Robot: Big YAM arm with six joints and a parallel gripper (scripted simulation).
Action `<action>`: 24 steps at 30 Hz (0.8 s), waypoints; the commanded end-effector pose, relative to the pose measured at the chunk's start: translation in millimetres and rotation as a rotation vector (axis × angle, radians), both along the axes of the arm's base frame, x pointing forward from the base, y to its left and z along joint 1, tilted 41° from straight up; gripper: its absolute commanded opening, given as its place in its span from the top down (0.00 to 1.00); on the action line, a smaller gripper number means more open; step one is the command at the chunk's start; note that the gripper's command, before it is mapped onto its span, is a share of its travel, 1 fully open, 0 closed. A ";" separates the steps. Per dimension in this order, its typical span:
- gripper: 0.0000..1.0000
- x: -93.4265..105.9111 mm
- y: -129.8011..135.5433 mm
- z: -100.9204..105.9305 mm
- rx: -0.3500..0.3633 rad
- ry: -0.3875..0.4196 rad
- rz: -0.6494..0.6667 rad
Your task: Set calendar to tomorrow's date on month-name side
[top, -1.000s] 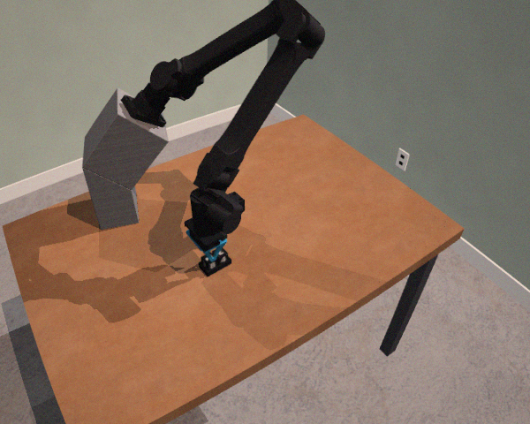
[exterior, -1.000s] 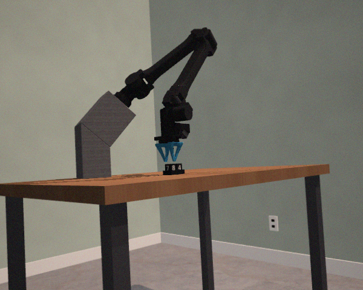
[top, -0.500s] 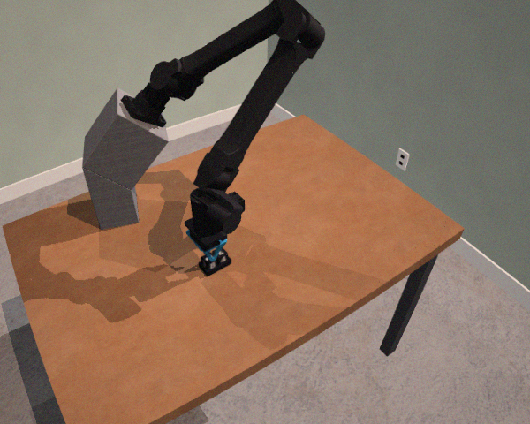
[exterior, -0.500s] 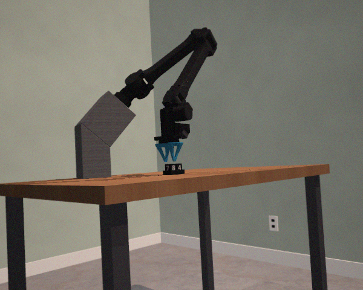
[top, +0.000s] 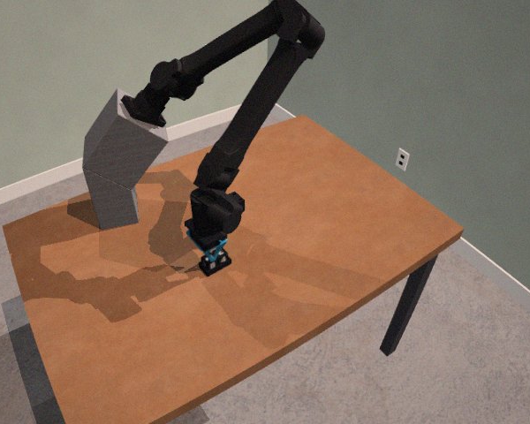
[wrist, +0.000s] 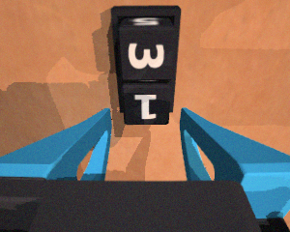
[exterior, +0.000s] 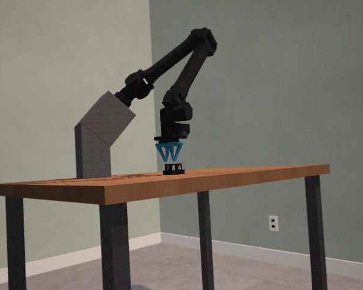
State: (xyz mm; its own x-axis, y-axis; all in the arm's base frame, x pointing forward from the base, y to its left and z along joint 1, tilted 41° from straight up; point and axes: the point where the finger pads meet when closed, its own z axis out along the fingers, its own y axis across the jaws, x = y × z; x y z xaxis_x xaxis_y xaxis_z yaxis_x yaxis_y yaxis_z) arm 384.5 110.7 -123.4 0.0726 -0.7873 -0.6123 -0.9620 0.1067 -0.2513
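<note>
"Since you're closer, where is the calendar?"

"It's on the table, below the gripper. Its black tray sits flat there, with two cubes in it, side by side."

"Are the fingers holding either one?"

"No. The blue fingers are partly open, with nothing gripped. From the outside view, their tips sit just above the cubes."

"What numbers can you see?"

"From the wrist, one cube has a 3 on top, turned sideways; the other has a 1, upside down in that view. From outside, I read 7, 8 and 4 on the upright faces."

"Which side has the month's name?"

"I can't tell; no name is readable to me."

"And the arm?"

"The black arm rises from the grey stand, bends high up, then reaches down over the calendar."
</note>
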 end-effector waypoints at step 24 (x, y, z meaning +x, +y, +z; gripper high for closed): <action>0.53 6.1 6.5 7.8 0.001 -0.026 0.007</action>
